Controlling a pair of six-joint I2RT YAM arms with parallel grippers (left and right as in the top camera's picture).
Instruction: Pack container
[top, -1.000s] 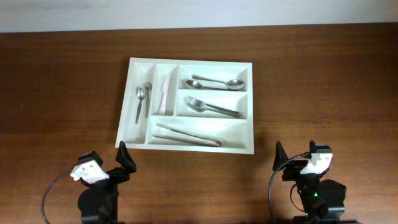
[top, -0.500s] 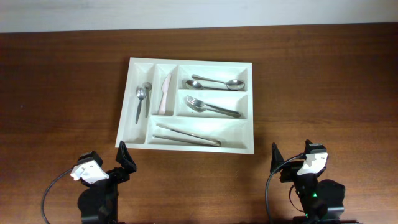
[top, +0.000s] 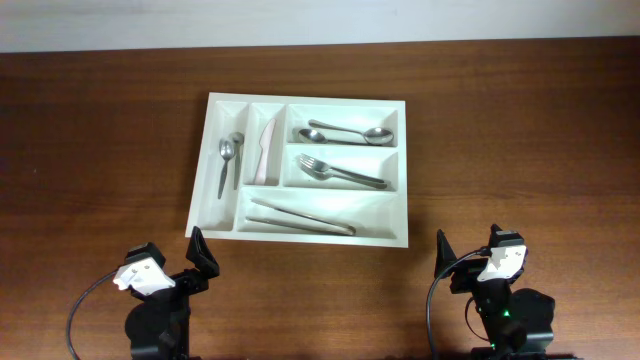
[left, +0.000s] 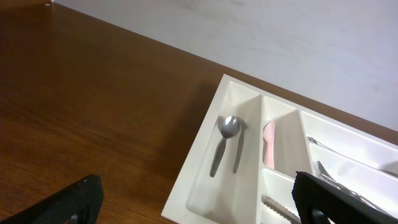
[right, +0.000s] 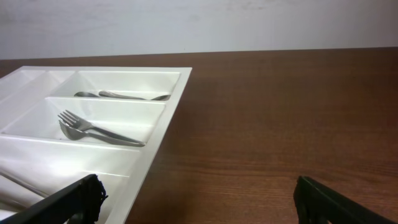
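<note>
The container (top: 300, 98) is a white five-compartment tray lying mid-table. Its left upright slot holds two small spoons (top: 228, 160); a pink knife (top: 266, 148) lies in the slot beside it. Larger spoons (top: 345, 133), forks (top: 340, 173) and tongs (top: 300, 218) fill the three long slots. My left gripper (top: 170, 262) stands open and empty in front of the tray's near left corner, its view showing the container (left: 193, 155) and small spoons (left: 227, 127). My right gripper (top: 475, 258) is open and empty off the near right corner, facing the container (right: 169, 118) and forks (right: 93, 130).
Dark brown wooden table (top: 520, 130) all round the tray, with a pale wall along its far edge (top: 320, 20). Both arm bases sit at the table's front edge.
The right arm has shifted slightly left and back toward the front edge, then held still. The left arm and the tray's contents have not moved.
</note>
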